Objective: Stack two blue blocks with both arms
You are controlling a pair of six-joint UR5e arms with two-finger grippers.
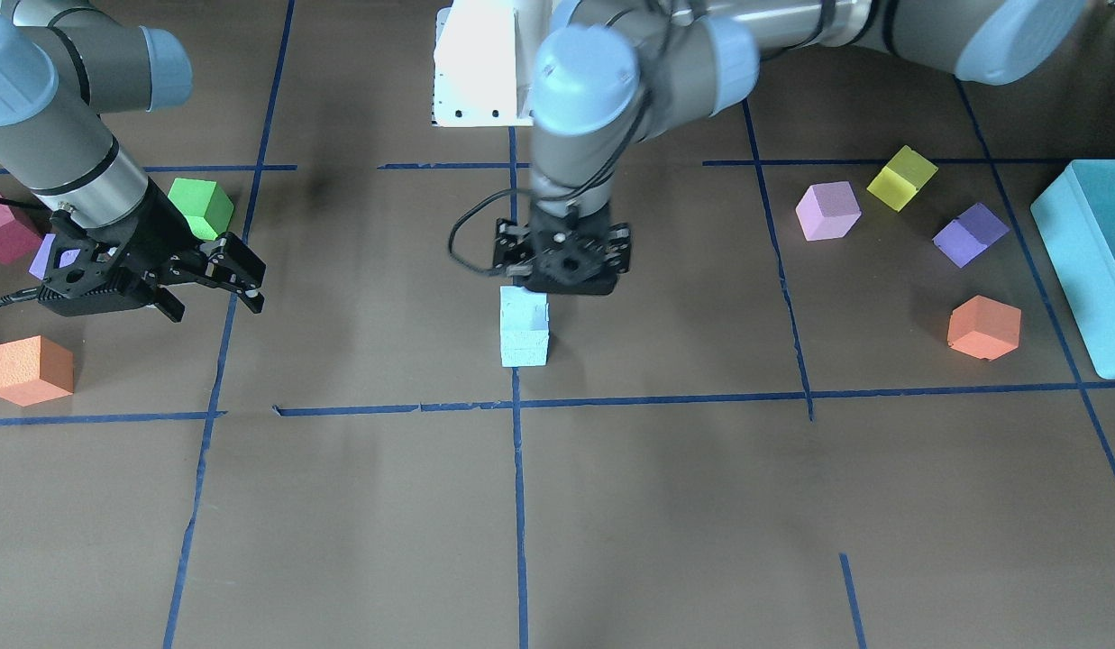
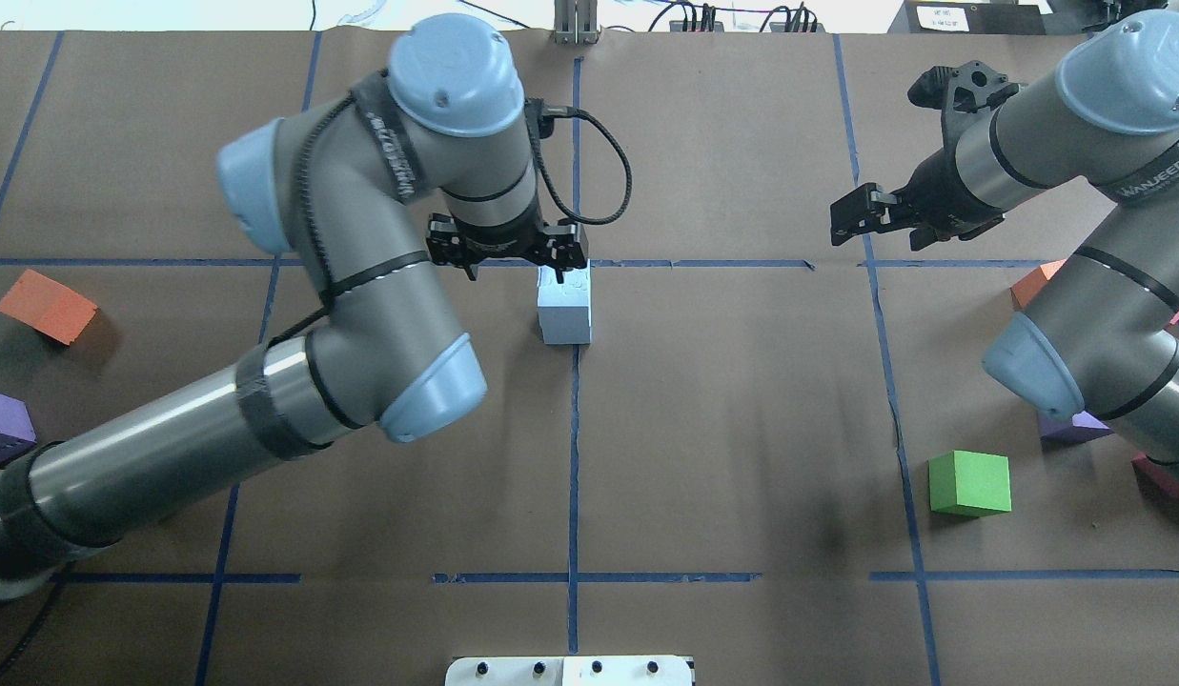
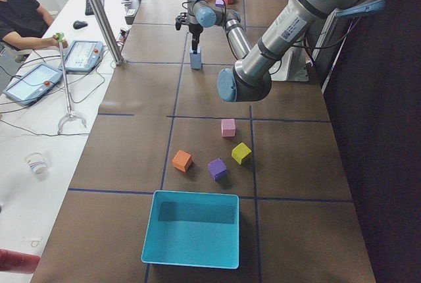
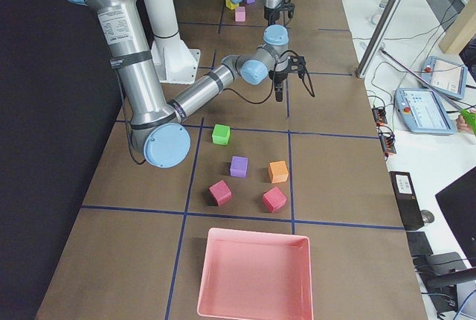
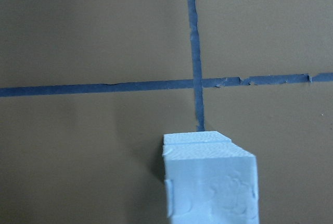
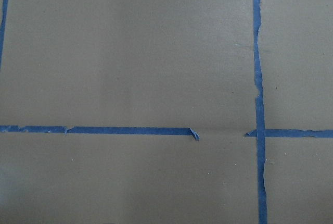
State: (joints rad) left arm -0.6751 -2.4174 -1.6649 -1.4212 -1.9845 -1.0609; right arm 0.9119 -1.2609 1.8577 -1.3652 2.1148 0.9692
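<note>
The two pale blue blocks stand one on top of the other (image 1: 524, 326) at a tape crossing in the middle of the table. The stack also shows in the overhead view (image 2: 564, 307) and low in the left wrist view (image 5: 210, 182). My left gripper (image 1: 562, 270) hangs just above and behind the stack, pointing down, with its jaws spread and nothing between them. No fingers show in the left wrist view. My right gripper (image 1: 216, 302) is open and empty. It is tilted above the table far to the stack's side and also shows in the overhead view (image 2: 851, 219).
Near the right arm lie a green cube (image 1: 201, 205), an orange cube (image 1: 30, 370) and a magenta cube (image 1: 3, 230). On the left arm's side lie pink (image 1: 827, 210), yellow (image 1: 901, 178), purple (image 1: 970, 234) and orange (image 1: 983, 327) cubes and a teal box (image 1: 1093, 261).
</note>
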